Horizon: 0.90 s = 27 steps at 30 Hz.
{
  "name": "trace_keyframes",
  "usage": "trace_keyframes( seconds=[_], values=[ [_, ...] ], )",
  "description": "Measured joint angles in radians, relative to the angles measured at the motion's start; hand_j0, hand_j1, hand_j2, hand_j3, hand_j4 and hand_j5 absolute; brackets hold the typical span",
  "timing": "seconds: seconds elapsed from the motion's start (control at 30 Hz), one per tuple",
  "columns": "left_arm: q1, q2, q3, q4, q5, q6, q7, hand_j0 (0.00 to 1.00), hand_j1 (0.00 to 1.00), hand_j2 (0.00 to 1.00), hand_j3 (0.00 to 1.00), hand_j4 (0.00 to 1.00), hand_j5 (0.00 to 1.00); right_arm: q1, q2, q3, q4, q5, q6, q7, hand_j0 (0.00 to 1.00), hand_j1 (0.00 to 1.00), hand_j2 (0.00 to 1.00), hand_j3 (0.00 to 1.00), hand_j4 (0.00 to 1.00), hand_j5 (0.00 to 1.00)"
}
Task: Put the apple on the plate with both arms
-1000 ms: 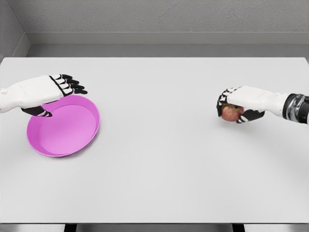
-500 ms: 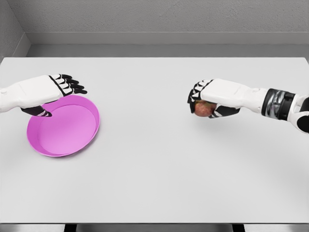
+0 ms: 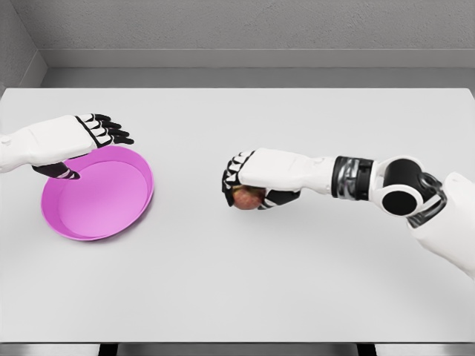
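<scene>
A red apple [image 3: 247, 198] sits in my right hand [image 3: 245, 185], whose fingers are curled over it, near the middle of the white table [image 3: 237, 282]. The pink plate [image 3: 98, 194] is at the left and lies flat on the table. My left hand [image 3: 74, 144] is open above its far left rim, thumb over the plate and fingers stretched out. A stretch of bare table separates the apple from the plate's right rim.
The table's front edge runs along the bottom of the view, and a grey wall stands behind its far edge. Nothing else lies on the table.
My right hand has carried the apple leftward from the table's right side to near its middle. The left hand and plate have stayed put.
</scene>
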Motion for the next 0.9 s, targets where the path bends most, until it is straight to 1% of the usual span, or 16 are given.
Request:
trace_keyframes(
  seconds=[0.17, 0.33, 0.37, 0.4, 0.53, 0.77, 0.8, 0.83, 0.9],
  values=[
    [0.000, 0.000, 0.000, 0.000, 0.000, 0.000, 0.000, 1.00, 1.00, 1.00, 1.00, 1.00, 1.00, -0.023, 0.045, 0.056, 0.000, 0.001, 0.007, -0.001, 0.44, 0.44, 0.44, 0.44, 0.44, 0.44],
    [0.000, 0.000, 0.000, 0.000, 0.000, 0.000, 0.000, 1.00, 1.00, 1.00, 1.00, 1.00, 1.00, -0.025, 0.056, 0.077, 0.002, 0.001, 0.011, -0.002, 0.45, 0.45, 0.45, 0.45, 0.45, 0.45],
    [0.000, 0.000, 0.000, 0.000, 0.000, 0.000, 0.000, 1.00, 1.00, 1.00, 1.00, 1.00, 1.00, -0.025, 0.057, 0.078, 0.002, 0.000, 0.011, -0.002, 0.56, 0.56, 0.56, 0.56, 0.56, 0.56],
    [0.000, 0.000, 0.000, 0.000, 0.000, 0.000, 0.000, 1.00, 1.00, 1.00, 1.00, 1.00, 1.00, -0.023, 0.057, 0.078, 0.002, 0.000, 0.013, -0.002, 1.00, 1.00, 1.00, 1.00, 1.00, 1.00],
    [0.000, 0.000, 0.000, 0.000, 0.000, 0.000, 0.000, 1.00, 1.00, 1.00, 1.00, 1.00, 1.00, -0.022, 0.057, 0.079, 0.001, -0.001, 0.030, -0.005, 1.00, 1.00, 1.00, 1.00, 1.00, 1.00],
    [0.000, 0.000, 0.000, 0.000, -0.001, 0.000, 0.000, 1.00, 1.00, 1.00, 1.00, 1.00, 1.00, -0.025, 0.047, 0.076, 0.000, -0.002, 0.034, -0.006, 1.00, 1.00, 1.00, 1.00, 1.00, 1.00],
    [0.000, 0.000, 0.000, 0.000, -0.001, 0.000, 0.000, 1.00, 1.00, 1.00, 1.00, 1.00, 1.00, -0.023, 0.032, 0.071, 0.000, -0.003, 0.032, -0.006, 1.00, 1.00, 1.00, 1.00, 1.00, 1.00],
    [0.000, 0.000, 0.000, 0.000, -0.001, 0.000, 0.000, 1.00, 1.00, 1.00, 1.00, 1.00, 1.00, -0.006, 0.005, 0.050, 0.000, -0.003, 0.027, -0.006, 1.00, 1.00, 1.00, 1.00, 1.00, 1.00],
    [0.000, 0.000, -0.001, 0.000, -0.001, 0.000, 0.000, 1.00, 1.00, 1.00, 1.00, 1.00, 1.00, 0.006, -0.062, -0.031, 0.000, -0.003, 0.011, -0.006, 1.00, 1.00, 1.00, 1.00, 1.00, 1.00]
  ],
)
